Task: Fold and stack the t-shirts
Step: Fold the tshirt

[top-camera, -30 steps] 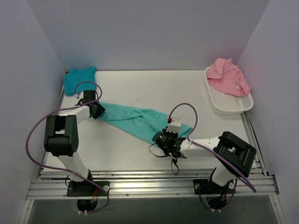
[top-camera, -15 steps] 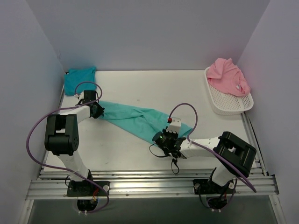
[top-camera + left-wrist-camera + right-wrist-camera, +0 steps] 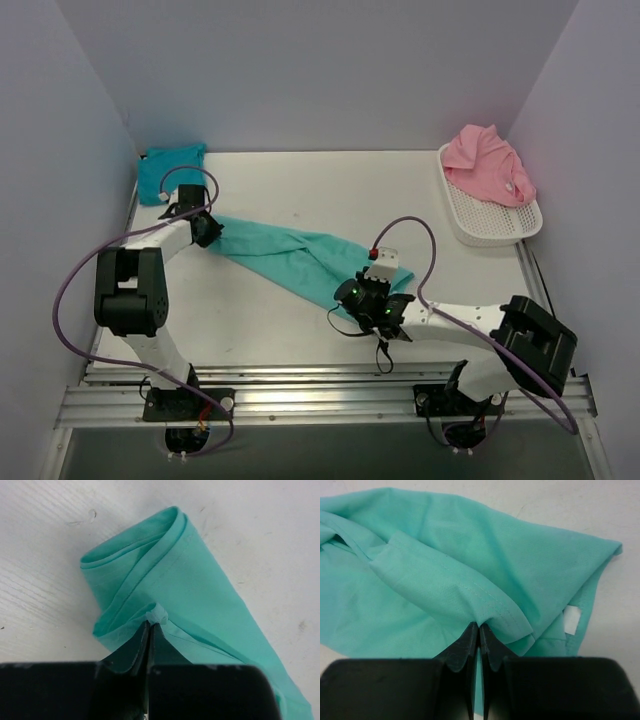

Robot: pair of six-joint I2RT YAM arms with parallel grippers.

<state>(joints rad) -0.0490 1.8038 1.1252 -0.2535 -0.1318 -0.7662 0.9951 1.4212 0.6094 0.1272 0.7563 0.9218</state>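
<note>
A sea-green t-shirt (image 3: 290,252) lies stretched in a long band across the table, from far left to near centre. My left gripper (image 3: 208,230) is shut on its far-left end; in the left wrist view the jaws pinch a hem fold (image 3: 156,616). The right gripper (image 3: 357,293) is shut on the shirt's other end, its fingers pinching a stitched hem (image 3: 479,625). A folded turquoise-blue t-shirt (image 3: 168,170) rests in the far left corner. The pink t-shirt (image 3: 487,162) is heaped in the white basket (image 3: 500,228).
The basket stands at the far right against the wall. A white label (image 3: 572,620) shows on the green shirt near my right fingers. Walls close the table at the left, back and right; a metal rail (image 3: 320,395) runs along the near edge.
My left gripper has shut on the shirt's left end and shifted slightly back. The right arm has risen a little with its end of the shirt.
</note>
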